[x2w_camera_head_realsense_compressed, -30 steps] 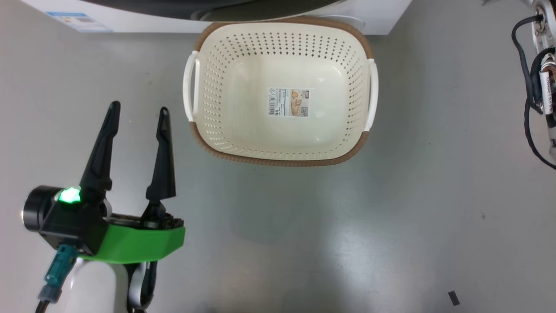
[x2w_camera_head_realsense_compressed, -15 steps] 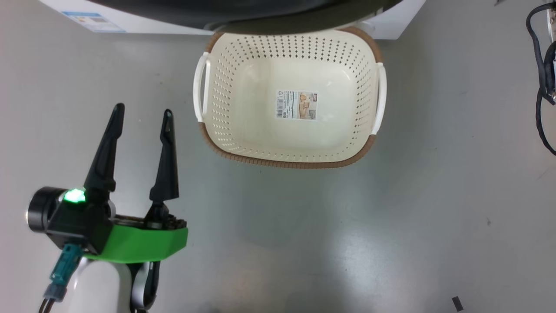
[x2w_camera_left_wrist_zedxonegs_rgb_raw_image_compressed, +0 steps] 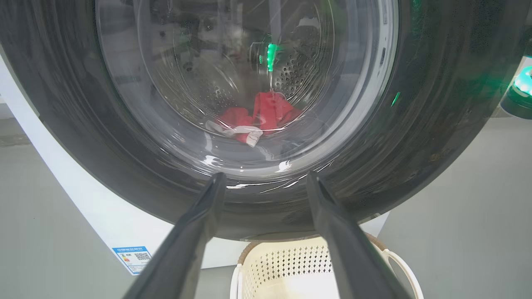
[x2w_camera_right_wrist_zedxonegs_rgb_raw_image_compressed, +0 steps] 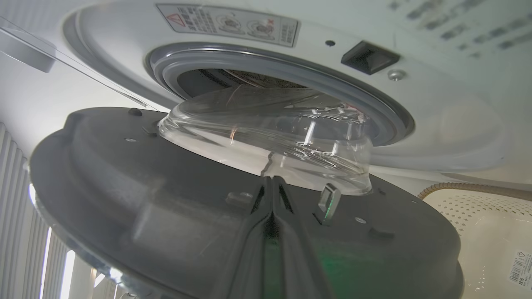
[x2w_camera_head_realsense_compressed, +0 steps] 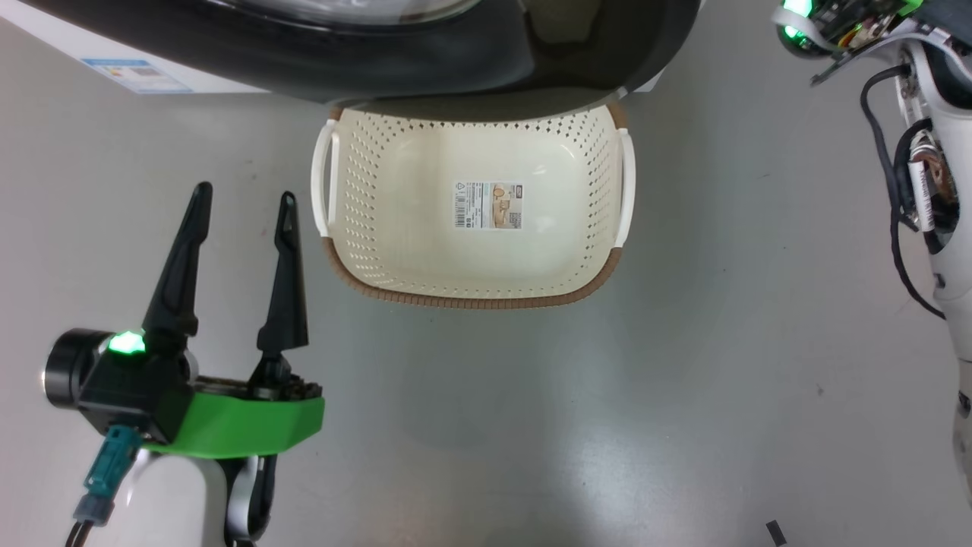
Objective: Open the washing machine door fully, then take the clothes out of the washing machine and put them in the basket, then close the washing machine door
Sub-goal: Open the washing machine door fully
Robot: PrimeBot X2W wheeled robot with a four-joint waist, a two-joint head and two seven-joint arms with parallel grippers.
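Ahead, the big round glossy-black washing machine door [x2w_camera_head_realsense_compressed: 380, 53] stands part-open from the white boxy front-loading washing machine [x2w_camera_right_wrist_zedxonegs_rgb_raw_image_compressed: 449, 133]. It overhangs the far rim of the cream perforated plastic basket [x2w_camera_head_realsense_compressed: 471, 300] on the grey floor [x2w_camera_head_realsense_compressed: 531, 425], with black cables [x2w_camera_head_realsense_compressed: 896, 190] at the right. A second ago that brown rim showed whole, though the head view has shifted too. The left tool [x2w_camera_head_realsense_compressed: 244, 191], spread wide and empty, hovers left of the basket facing the door, and the bright red clothes [x2w_camera_left_wrist_zedxonegs_rgb_raw_image_compressed: 270, 114] lie in the drum behind its glass. The right tool [x2w_camera_right_wrist_zedxonegs_rgb_raw_image_compressed: 272, 179], fingers pressed together on nothing, points along the door's inner face at the bowl's foot.
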